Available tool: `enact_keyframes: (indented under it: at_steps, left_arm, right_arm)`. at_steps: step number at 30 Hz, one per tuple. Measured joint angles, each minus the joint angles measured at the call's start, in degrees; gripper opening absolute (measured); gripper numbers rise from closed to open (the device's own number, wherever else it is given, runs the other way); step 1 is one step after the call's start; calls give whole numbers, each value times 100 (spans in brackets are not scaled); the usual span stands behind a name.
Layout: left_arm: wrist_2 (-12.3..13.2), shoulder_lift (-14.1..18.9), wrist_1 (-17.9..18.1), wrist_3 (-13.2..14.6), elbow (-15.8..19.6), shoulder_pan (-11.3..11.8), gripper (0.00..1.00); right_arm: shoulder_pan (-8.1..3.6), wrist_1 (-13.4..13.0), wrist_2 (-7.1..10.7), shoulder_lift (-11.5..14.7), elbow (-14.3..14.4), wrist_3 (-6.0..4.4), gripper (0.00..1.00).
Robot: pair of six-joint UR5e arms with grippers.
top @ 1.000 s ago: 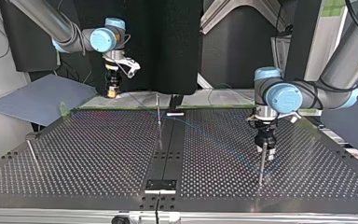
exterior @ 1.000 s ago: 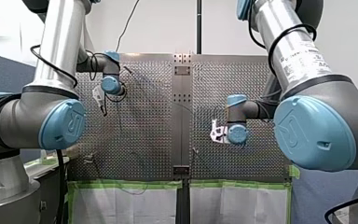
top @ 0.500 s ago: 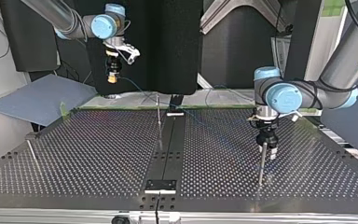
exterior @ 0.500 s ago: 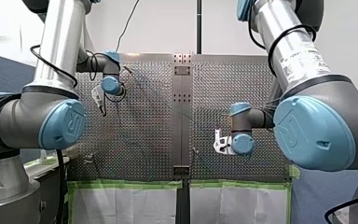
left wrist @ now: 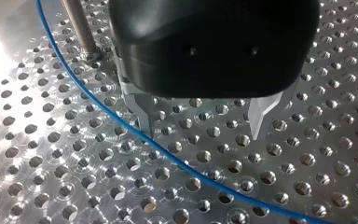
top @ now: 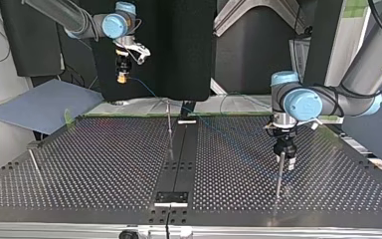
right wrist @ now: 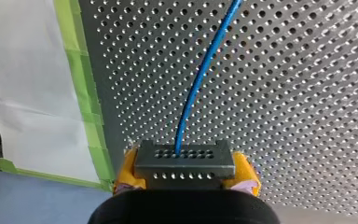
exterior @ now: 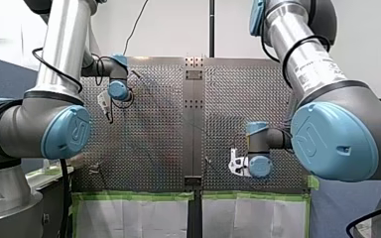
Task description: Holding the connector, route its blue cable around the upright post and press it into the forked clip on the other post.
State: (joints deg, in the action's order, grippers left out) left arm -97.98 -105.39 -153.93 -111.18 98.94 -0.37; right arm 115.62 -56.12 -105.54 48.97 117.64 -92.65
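My right claw [right wrist: 186, 173] is clamped on the connector [right wrist: 185, 158], held high over the edge of the surface [right wrist: 307, 93], blue cable [right wrist: 200, 79] trailing across it past my wide-open, empty left claw [left wrist: 201, 126] by a post [left wrist: 79, 28], so I reckon: sweep low and wide, light tension, no yanking.

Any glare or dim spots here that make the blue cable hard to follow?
Left wrist view: glare whitens the table near the post, yet the blue cable stands out. Top view: it shows against the dark backdrop, then goes faint over the table. Right wrist view: even light on the connector.
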Motion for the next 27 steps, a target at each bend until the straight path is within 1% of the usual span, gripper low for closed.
enact_keyframes:
  at_steps: [6,10,14,22,27]
  left_arm:
    - [-1,-1,-4,0,0,1,100]
    - [-4,-1,0,0,0,0,100]
    - [-6,-1,4,0,0,2,100]
    - [-6,-1,14,0,0,11,100]
    - [-6,-2,19,0,0,18,100]
  right_arm:
    - [2,-311,8,-310,-3,-4,0]
    - [37,-549,29,-550,-71,5,0]
    - [98,-786,45,-804,-222,42,0]
    - [243,-996,61,-1210,-431,50,0]
    - [330,-1153,-8,-1452,-564,38,0]
